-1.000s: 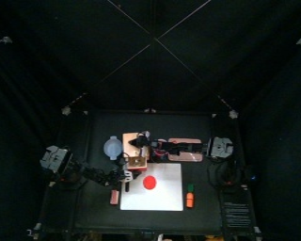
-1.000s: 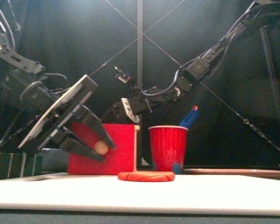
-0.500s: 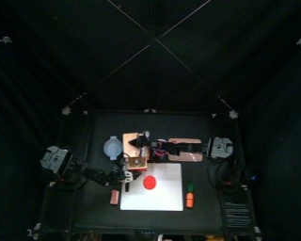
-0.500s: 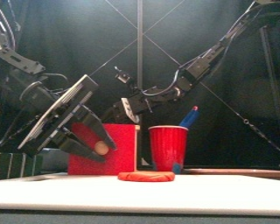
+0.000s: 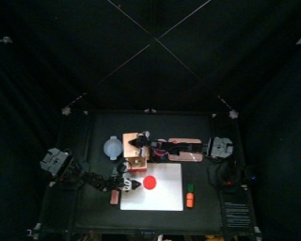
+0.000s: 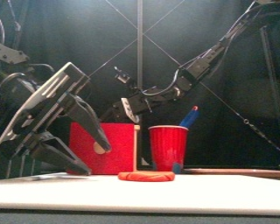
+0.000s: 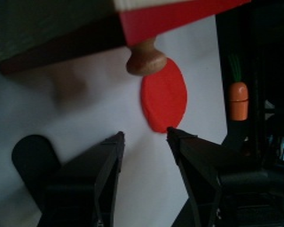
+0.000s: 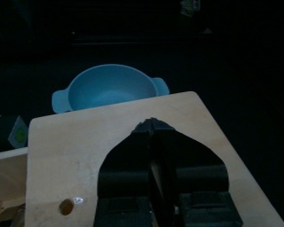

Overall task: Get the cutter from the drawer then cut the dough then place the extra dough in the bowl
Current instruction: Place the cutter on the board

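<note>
Drawn a little toward the front, the left end effector (image 7: 145, 135) now hangs with its jaws spread just before the wooden box (image 8: 79, 155). A second ago it lay across the box's red drawer front (image 6: 116, 140). Nothing else has shifted. The right end effector (image 8: 154, 146) rests on top of the box with its jaws drawn together, apparently bracing it. The white cutting board (image 5: 166, 196) lies just in front of the box, and the blue-grey bowl (image 8: 109, 90) sits just beside the box on its left. The red dough (image 7: 165, 96) lies flat on the board, near the drawer front. The cutter is out of sight, presumably inside the drawer, which looks unopened. The drawer's small knob (image 7: 145, 62) is the target. The spread jaws do not look lined up on it, so closing may miss or slip off, and a low approach could scrape the dough. If the brace on top lifts, a pull would drag the whole box rather than the drawer.
</note>
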